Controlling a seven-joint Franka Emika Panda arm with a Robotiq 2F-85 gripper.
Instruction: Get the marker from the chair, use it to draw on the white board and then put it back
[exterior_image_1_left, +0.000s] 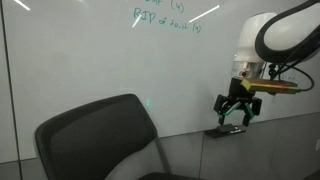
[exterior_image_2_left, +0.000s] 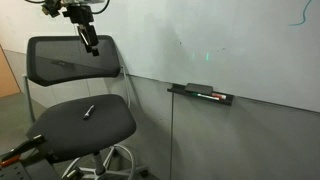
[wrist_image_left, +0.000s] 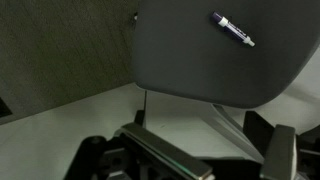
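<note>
White board (exterior_image_1_left: 80, 60) backdrop; marker (wrist_image_left: 232, 29) on chair (wrist_image_left: 200, 60) seat — wrist view; hand (exterior_image_1_left: 236, 116) splayed open — in an exterior view

Marker (wrist_image_left: 233, 29) lying flat on chair (exterior_image_2_left: 72, 62) seat, slim, dark-and-pale barrel, sitting diagonally near seat middle. Chair standing upright, dark grey-black, broad rounded backrest rising just in front of white board (exterior_image_1_left: 90, 60). White board hanging glossy, catching light reflections, carrying teal handwriting (exterior_image_1_left: 165, 17) up top.
</note>
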